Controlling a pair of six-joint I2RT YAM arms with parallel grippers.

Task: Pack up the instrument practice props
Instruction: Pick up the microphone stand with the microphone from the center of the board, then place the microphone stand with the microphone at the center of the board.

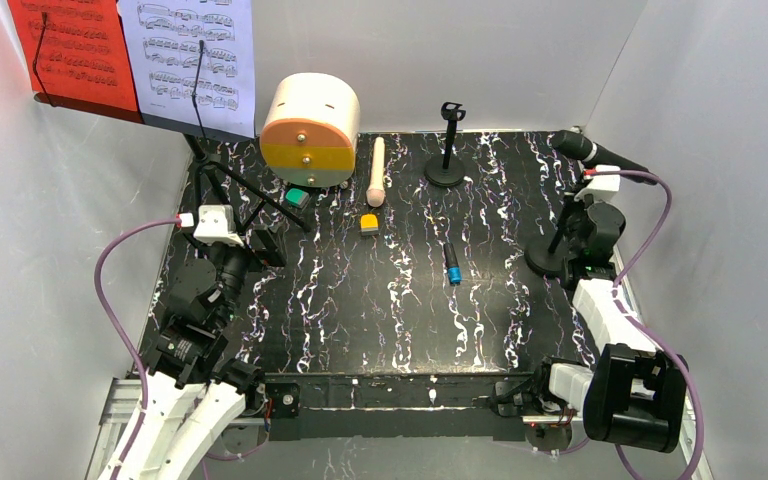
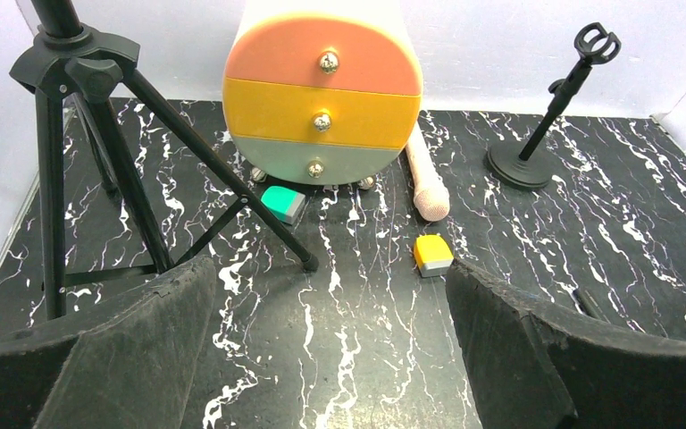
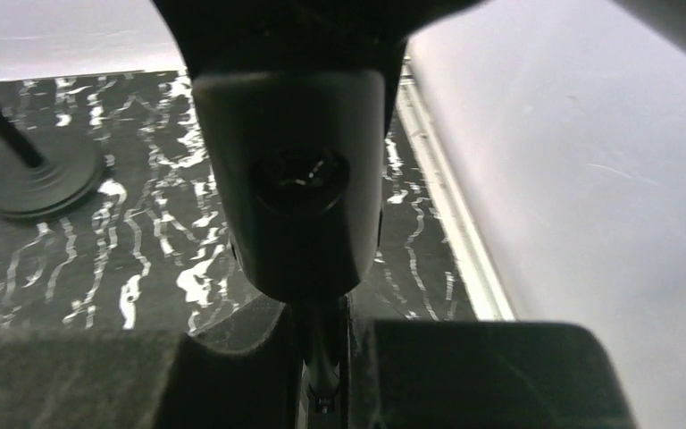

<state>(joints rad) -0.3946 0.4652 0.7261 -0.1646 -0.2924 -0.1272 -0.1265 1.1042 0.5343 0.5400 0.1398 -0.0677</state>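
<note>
Right pincer (image 3: 322, 357) at three o'clock, clamped on the stem of the holder (image 1: 543, 263) bearing the black microphone (image 1: 586, 148); left pincer (image 2: 330, 357) at nine o'clock, jaws wide apart above the bench (image 1: 380, 300).

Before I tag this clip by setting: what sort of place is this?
Probably a staged robot test cell, not a music room: white walls box in a marbled table, two robot arms sit at its near edge, and sheet-music pages stand as props.

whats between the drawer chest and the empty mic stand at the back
The cream microphone lies flat there, close beside the drawer chest and apart from the empty mic stand. The top view shows it; the left wrist view too.
</note>
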